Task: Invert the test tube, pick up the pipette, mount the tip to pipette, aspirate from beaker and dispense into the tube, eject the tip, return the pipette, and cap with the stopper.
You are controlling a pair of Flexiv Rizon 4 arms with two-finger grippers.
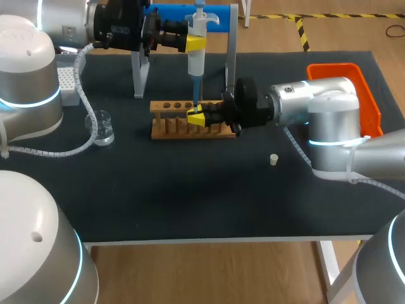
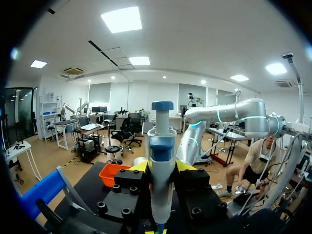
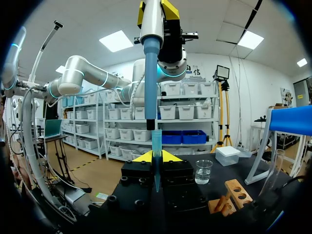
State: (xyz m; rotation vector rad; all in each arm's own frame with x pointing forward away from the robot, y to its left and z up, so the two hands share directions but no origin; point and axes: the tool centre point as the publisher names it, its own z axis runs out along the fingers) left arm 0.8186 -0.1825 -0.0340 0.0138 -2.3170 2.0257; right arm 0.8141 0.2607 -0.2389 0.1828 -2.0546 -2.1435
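**Pipette held upright above the rack, tip lowered at the right gripper**

The left gripper [image 1: 196,43] was clamped on the pipette [image 1: 195,63], with both fingers pressed against its white body from opposite sides. The blue tip [image 3: 156,161] pointed straight down into the right gripper [image 1: 196,116], which was positioned at the wooden rack [image 1: 166,126]. The right gripper held something small between its fingers. The stopper [image 1: 274,159] lay on the table [image 1: 190,202], well apart from the rack. The beaker [image 1: 103,126] stood near the rack's other end.

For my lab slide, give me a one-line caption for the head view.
Left hand holds the pipette upright, its tip pointing down at the right hand by the wooden rack.
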